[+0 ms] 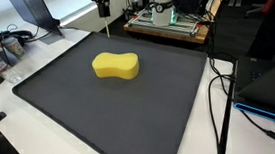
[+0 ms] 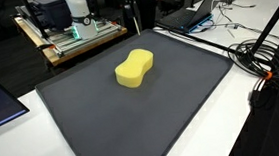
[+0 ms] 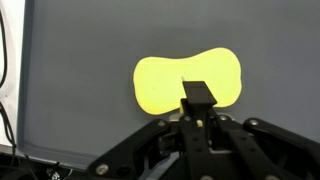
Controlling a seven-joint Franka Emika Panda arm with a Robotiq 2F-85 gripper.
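In the wrist view, closed pincer [image 3: 197, 92], yellow sponge's [image 3: 160, 82] near edge hidden.

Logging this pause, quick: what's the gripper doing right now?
Gripper: closed, apparently holding a thin stick that hangs below it in both exterior views.

In an exterior view, the yellow sponge [image 1: 115, 65] is the only obstacle on the black mat [image 1: 81, 117]. Open mat surrounds it, widest toward 6 o'clock. Off the mat, a wooden platform [image 1: 163, 28] carrying equipment stands at 1 o'clock, and cables [image 1: 219, 85] trail at 3 o'clock.
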